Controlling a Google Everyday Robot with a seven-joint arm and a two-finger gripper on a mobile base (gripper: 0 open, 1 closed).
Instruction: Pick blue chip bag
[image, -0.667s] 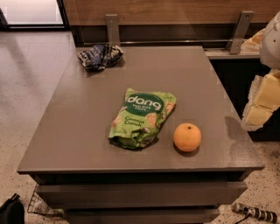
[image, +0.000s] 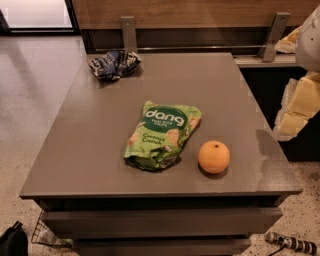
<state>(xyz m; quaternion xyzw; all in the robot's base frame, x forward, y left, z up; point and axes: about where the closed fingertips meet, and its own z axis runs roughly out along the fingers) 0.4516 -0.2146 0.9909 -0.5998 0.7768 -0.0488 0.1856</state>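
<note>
Approach step, nothing grasped yet: the crumpled blue chip bag (image: 114, 64) lies at the far left corner of the grey surface (image: 85, 150), well apart from the end effector (image: 299, 105) at the right edge, which is fully open; it must next reach across to the bag.

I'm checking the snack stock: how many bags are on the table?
2. The blue bag lies at the far left corner; the green bag lies mid-table beside the orange. The gripper hangs right of the table.

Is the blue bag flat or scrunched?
Scrunched: the blue chip bag is a wrinkly heap at the table's far-left corner. The gripper hangs beyond its right edge.
</note>
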